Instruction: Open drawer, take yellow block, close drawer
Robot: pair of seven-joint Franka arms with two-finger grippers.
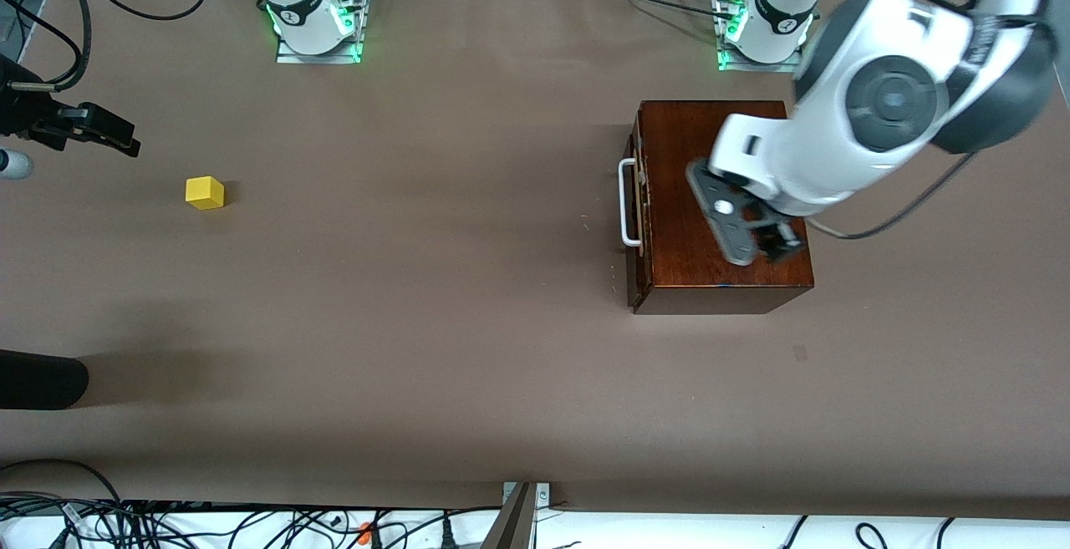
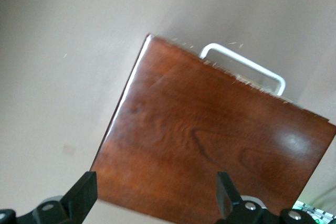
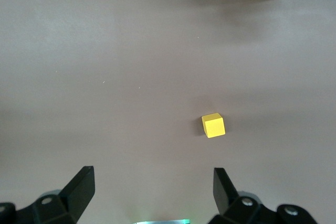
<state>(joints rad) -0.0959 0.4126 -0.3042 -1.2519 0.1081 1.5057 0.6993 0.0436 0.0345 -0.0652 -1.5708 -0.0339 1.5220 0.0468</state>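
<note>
The drawer is shut and the block lies out on the table, well apart from it. The left gripper is held spread over the box; the right gripper, spread, waits empty over bare table near the block.

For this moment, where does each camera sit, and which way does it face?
Front view: high across the table, facing both bases; shows the closed drawer, the yellow block and both arms.
Left wrist view: on the left arm, looking down on the wooden box; left claw open.
Right wrist view: on the right arm, looking down at the table; right claw open.
Shared: front and right wrist show the block; front and left wrist show the box.
</note>
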